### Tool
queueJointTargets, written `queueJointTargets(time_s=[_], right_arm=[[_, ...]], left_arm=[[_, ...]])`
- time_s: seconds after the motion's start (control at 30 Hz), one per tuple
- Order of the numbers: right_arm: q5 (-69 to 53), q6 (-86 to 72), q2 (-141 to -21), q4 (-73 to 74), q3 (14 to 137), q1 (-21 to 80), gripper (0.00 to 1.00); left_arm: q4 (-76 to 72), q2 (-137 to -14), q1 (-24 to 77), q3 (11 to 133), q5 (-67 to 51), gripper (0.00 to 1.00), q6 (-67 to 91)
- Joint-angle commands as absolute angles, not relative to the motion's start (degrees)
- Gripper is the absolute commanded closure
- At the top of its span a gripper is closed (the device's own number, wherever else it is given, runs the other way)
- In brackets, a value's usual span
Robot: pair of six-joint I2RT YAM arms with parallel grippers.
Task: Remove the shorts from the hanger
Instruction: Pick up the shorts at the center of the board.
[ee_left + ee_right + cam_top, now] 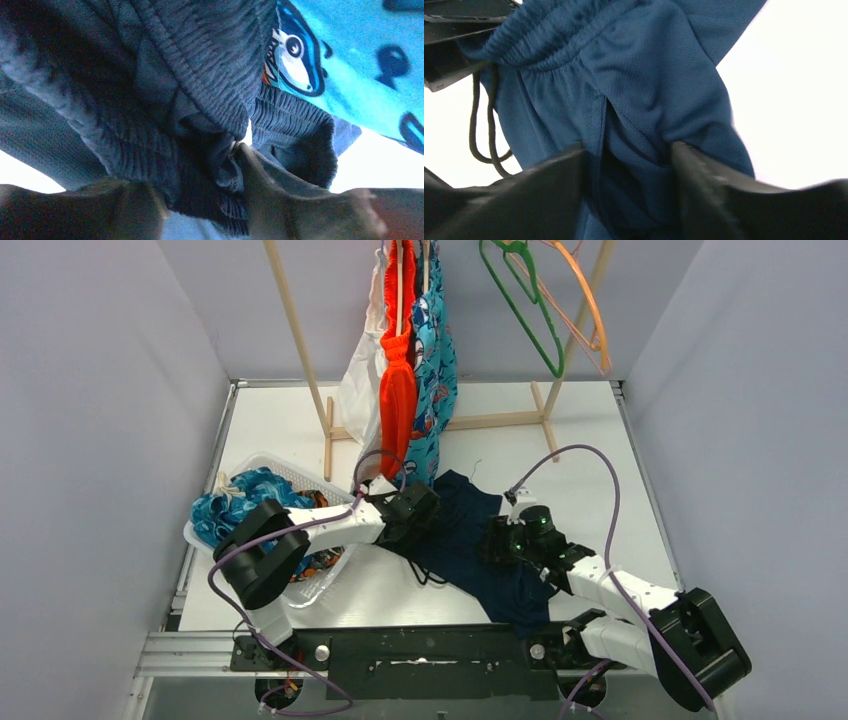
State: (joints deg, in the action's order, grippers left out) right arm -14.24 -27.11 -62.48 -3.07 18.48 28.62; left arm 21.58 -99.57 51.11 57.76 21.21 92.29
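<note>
Top: navy shorts [455, 545] are off the hanger and lie mid-tabletop [280, 420], with the left end effector [415, 510] at their 10 o'clock and the right end effector [503, 540] at their 3. The basket [300, 472] at frame 9 o'clock holds blue patterned shorts [225, 510]. Orange shorts [398, 390] and teal shark shorts [437, 370] hang on the rack [295, 330] at 12. The green hanger [530, 330] at 1 is bare. Judgement: partly done, at least two pairs left.

Left wrist: fingers [75, 212] straddle the navy waistband [200, 65]. Clamped or loose, can't tell.

Right wrist: fingers [724, 200] sit astride a navy fold, drawstring [479, 130] at 9. Grip can't be told either.
</note>
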Motion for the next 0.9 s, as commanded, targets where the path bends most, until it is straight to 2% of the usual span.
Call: queueJointTargets(time_s=[0.0,0.03,0.07,0.13,0.23,0.3,0.33,0.4,0.47,0.6,0.67,0.73,0.8,0.87], right_arm=[[-16.74,-27.28,-62.89,-5.68,19.88,29.26,0.53],[-16.81,-27.28,-62.52,-5.91,19.74,29.27,0.57],[-16.68,-19.85,-62.15,-5.92,19.69,29.33,0.59],[-15.68,-21.6,-61.45,-5.6,19.69,29.32,0.65],[-13.73,-21.92,-60.37,-4.95,20.0,29.21,0.74],[-12.52,-22.64,-59.28,-4.92,20.24,29.18,0.73],[-11.74,-23.17,-58.67,-4.6,20.58,29.22,0.67],[-9.31,-24.11,-57.38,-2.98,21.69,29.09,0.47],[-7.52,-24.27,-55.64,-1.55,22.58,28.88,0.35],[-10.28,-22.24,-53.18,-2.58,22.51,28.56,0.19],[-14.36,-22.13,-54.12,-3.9,22.18,28.25,0.17],[-20.44,-21.96,-56.7,-6.08,21.65,28.21,0.2],[-26.0,-22.56,-60.68,-6.86,22.33,28.27,0.39],[-31.09,-23.9,-64.59,-7.1,23.41,28.43,0.54]], left_arm=[[15.44,-103.18,50.3,59.07,18.49,0.65,84.81],[14.97,-103.52,50.5,59.33,17.64,0.75,83.53],[14.87,-103.68,50.68,59.73,16.96,0.85,82.32],[15.05,-103.49,51.45,60.8,16.54,0.98,79.56],[17.25,-102.38,53.9,63.43,18.68,1.0,76.35],[18.95,-101.4,56.18,65.63,21.56,1.0,73.64],[19.89,-100.89,57.43,66.79,22.98,1.0,72.11],[21.73,-99.9,59.54,68.76,24.19,1.0,69.37],[22.46,-98.63,61.41,67.98,24.67,1.0,68.52],[17.04,-93.25,63.07,59.64,23.67,1.0,70.47],[12.05,-89.66,63.27,54.45,22.54,1.0,70.37],[7.09,-85.9,63.28,49.37,21.67,1.0,70.06],[3.78,-82.44,63.28,45.22,21.8,0.99,70.61],[2.23,-79.68,63.0,42.26,22.3,0.8,72.59]])
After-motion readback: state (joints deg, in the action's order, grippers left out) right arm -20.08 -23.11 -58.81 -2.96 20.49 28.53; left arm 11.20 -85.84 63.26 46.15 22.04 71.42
